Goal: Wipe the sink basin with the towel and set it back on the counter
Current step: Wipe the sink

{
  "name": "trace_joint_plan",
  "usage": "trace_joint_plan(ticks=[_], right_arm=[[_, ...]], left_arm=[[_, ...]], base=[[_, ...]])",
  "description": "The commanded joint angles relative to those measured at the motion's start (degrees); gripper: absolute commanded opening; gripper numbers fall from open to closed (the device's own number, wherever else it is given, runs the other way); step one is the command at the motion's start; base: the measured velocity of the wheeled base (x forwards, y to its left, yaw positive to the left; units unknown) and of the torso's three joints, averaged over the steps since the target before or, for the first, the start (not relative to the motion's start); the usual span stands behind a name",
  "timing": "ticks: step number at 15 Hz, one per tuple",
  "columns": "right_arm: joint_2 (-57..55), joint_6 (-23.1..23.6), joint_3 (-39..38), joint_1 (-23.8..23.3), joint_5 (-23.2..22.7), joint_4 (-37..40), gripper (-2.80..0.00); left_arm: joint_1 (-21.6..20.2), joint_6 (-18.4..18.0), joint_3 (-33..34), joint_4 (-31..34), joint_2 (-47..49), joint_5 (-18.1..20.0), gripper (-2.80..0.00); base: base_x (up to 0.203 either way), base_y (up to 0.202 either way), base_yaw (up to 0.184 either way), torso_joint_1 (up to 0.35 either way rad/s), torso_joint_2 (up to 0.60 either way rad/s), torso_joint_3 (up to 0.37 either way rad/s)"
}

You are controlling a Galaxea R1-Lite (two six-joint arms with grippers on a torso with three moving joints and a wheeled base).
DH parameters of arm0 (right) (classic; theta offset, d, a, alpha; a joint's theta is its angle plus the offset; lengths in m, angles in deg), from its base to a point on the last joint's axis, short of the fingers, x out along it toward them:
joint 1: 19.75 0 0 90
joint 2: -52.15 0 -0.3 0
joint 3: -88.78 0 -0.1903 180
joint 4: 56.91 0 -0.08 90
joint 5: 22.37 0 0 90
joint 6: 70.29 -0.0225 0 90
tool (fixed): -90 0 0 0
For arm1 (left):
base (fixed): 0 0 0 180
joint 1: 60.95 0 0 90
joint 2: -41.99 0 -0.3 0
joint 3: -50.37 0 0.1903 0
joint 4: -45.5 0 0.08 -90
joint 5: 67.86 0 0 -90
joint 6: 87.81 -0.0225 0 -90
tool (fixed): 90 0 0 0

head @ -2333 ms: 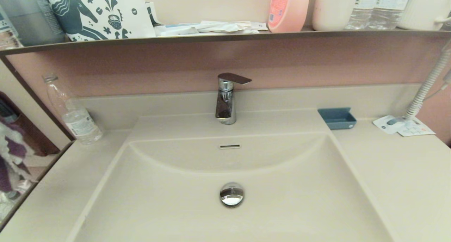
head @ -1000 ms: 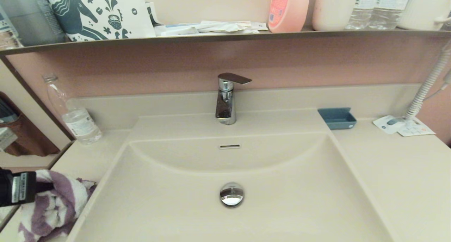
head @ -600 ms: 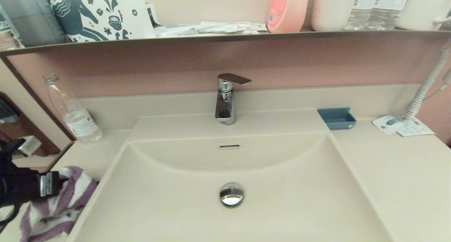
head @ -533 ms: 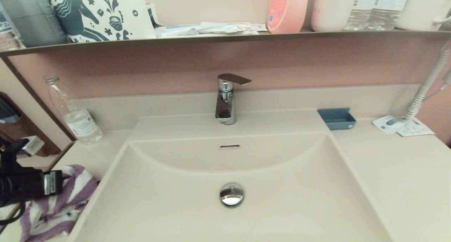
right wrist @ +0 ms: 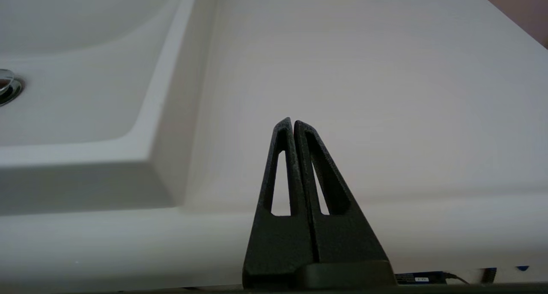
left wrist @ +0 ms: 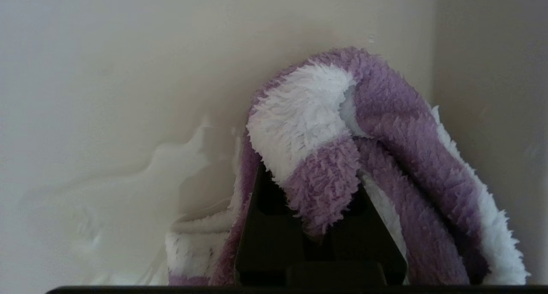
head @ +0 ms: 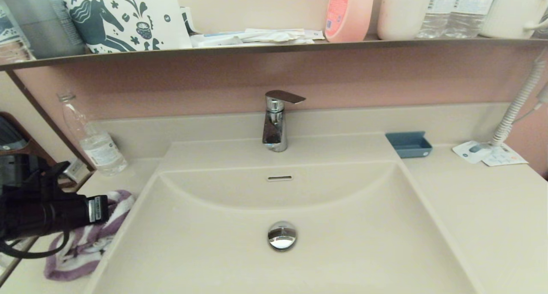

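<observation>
We see the towel bunched on the counter at 9 o'clock of the sink basin. Left gripper is clamped on its fold. Right gripper, fingers pressed together and holding nothing, hangs at the counter's near edge.

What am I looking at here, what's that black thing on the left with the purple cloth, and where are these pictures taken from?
It is a two-armed robot at a bathroom sink. The wide picture comes from its head camera; the other two come from cameras on its wrists. The black thing is its left gripper, shut on a purple and white towel at the sink basin's left edge. The right gripper is shut and empty, low at the counter's front edge. A tap, water bottle and blue dish stand behind.
</observation>
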Motion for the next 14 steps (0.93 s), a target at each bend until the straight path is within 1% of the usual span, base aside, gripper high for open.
trace_joint_plan(ticks=[1,4,11,12,14], right_arm=[[0.0,0.0,0.0,0.0,0.0,0.0,-2.8],[0.0,0.0,0.0,0.0,0.0,0.0,-2.8],[0.0,0.0,0.0,0.0,0.0,0.0,-2.8],[0.0,0.0,0.0,0.0,0.0,0.0,-2.8],[0.0,0.0,0.0,0.0,0.0,0.0,-2.8]], left_arm=[[1.2,0.4,-2.7,0.0,3.2,0.0,-2.8],[1.3,0.5,-8.1,0.0,6.8,-0.2,-2.8],[3.1,0.8,-25.7,0.4,15.2,-1.2,-2.8],[3.3,1.1,-27.4,0.4,15.8,-1.3,-2.8],[4.2,3.1,-29.6,0.4,16.0,-1.5,-2.8]], base=[[0.0,0.0,0.0,0.0,0.0,0.0],[0.0,0.0,0.0,0.0,0.0,0.0],[0.0,0.0,0.0,0.0,0.0,0.0],[0.0,0.0,0.0,0.0,0.0,0.0],[0.0,0.0,0.0,0.0,0.0,0.0]])
